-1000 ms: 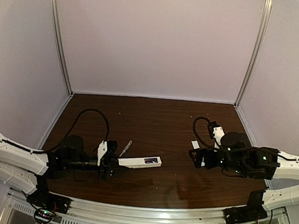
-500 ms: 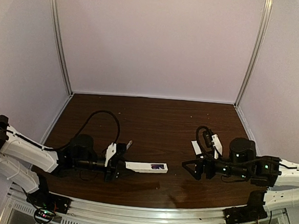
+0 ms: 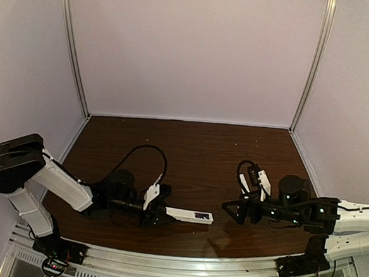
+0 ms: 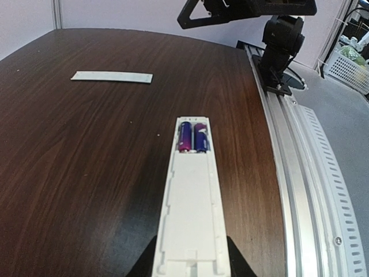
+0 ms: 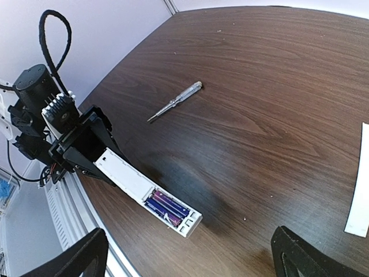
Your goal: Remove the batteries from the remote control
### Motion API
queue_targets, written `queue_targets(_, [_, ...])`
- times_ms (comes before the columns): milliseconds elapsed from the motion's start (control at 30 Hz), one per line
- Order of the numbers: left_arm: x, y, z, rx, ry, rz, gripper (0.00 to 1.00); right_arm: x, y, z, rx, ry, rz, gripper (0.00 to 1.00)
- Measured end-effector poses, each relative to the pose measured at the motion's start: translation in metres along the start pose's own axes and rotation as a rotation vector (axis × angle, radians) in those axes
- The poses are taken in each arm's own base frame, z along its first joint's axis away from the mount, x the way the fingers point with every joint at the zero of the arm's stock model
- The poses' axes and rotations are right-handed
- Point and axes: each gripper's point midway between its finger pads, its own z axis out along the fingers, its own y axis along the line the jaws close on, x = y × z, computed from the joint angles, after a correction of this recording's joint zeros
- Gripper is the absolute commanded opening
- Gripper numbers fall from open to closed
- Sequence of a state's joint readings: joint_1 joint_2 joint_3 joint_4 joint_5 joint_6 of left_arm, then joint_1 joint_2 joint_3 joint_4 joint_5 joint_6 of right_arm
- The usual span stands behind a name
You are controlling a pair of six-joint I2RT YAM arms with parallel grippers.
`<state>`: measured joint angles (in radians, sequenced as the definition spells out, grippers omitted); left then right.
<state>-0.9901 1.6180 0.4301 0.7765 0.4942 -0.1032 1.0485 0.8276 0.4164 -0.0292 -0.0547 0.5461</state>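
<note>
At the front edge of the table (image 3: 196, 152), the left gripper (image 3: 159, 214) clamps one end of the remote control (image 3: 190, 215), facing the right gripper (image 3: 229, 210), whose fingers are spread wide. Only the wrist views reveal the batteries (image 4: 192, 137) (two, side by side) in its recess; the right wrist alone clearly shows a screwdriver (image 5: 174, 101).

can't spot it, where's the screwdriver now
In the right wrist view the screwdriver lies flat on the table, on the left arm's side, just beyond the remote.

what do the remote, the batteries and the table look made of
The remote looks like matte white plastic, with moulded ridges. The batteries have a glossy bluish-purple wrap, presumably over metal. The table shows dark wood grain with a slight sheen: wood or laminate, unclear which.
</note>
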Motion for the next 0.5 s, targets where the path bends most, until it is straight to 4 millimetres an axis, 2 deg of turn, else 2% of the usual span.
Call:
queue_targets(167, [0.016, 0.004, 0.011, 0.006, 0.038, -0.009, 0.00, 0.011, -0.008, 0.006, 0.027, 0.028, 0.020, 1.00])
queue_targets(300, [0.029, 0.005, 0.016, 0.017, 0.064, -0.011, 0.00, 0.010, -0.007, 0.007, 0.024, 0.020, 0.036, 1.00])
queue_targets(433, [0.029, 0.007, 0.021, 0.026, 0.056, 0.010, 0.00, 0.009, -0.007, 0.008, 0.019, 0.009, 0.046, 1.00])
queue_targets(500, [0.030, 0.007, 0.022, 0.026, 0.055, 0.018, 0.05, 0.010, -0.008, 0.008, 0.019, 0.010, 0.051, 1.00])
